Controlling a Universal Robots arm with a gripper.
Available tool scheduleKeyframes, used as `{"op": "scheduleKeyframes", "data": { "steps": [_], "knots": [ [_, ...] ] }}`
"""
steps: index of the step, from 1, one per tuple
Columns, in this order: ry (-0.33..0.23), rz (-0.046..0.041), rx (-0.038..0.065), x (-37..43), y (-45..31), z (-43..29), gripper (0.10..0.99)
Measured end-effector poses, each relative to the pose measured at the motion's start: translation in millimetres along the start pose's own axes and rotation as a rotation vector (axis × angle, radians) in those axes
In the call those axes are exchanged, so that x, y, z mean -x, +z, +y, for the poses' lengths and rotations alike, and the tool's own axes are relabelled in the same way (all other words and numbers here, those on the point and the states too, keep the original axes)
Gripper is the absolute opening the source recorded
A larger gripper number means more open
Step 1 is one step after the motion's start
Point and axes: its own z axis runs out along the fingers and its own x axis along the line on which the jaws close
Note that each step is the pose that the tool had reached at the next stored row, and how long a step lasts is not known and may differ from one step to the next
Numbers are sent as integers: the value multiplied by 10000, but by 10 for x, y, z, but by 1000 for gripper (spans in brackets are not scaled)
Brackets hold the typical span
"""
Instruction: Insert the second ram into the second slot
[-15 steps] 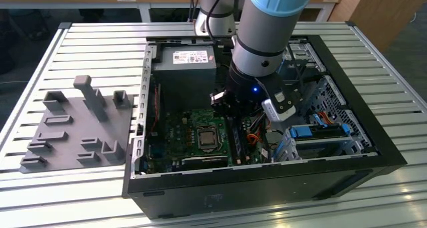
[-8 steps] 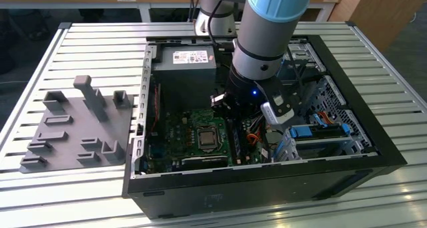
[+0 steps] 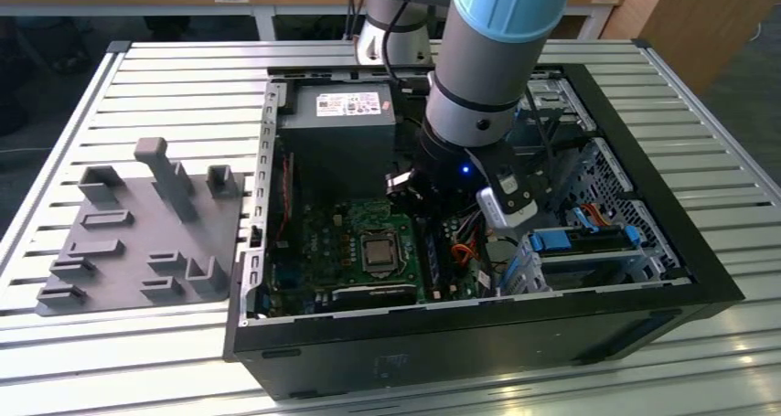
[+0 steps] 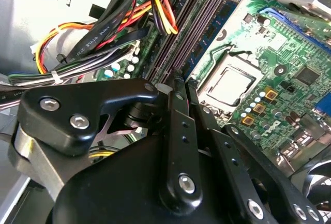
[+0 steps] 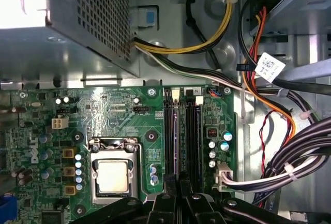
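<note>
My gripper (image 3: 430,195) is low inside the open computer case (image 3: 635,279), over the green motherboard (image 5: 119,105). In both wrist views its black fingers (image 4: 178,131) lie pressed together, and they end at the near end of the memory slots (image 5: 195,136). A thin blue-green stick, the second ram (image 4: 220,22), stands on edge in the slot on the processor side, running away from my fingertips. I cannot tell whether the tips touch it. The silver processor socket (image 5: 113,175) lies beside the slots.
Bundled black, yellow, red and orange cables (image 5: 289,146) crowd the far side of the slots. The grey power supply (image 3: 336,128) stands behind the board, and a drive cage with blue tabs (image 3: 586,242) sits at the exterior view's right. A grey fixture plate (image 3: 141,233) lies outside the case.
</note>
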Motion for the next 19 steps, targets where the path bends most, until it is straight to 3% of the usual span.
{"op": "scheduleKeyframes", "data": {
  "steps": [9, 19],
  "knots": [
    [-202, 1, -12, 12, 37, 2, 141],
    [-210, 3, 60, 14, 58, 8, 141]
  ]
}}
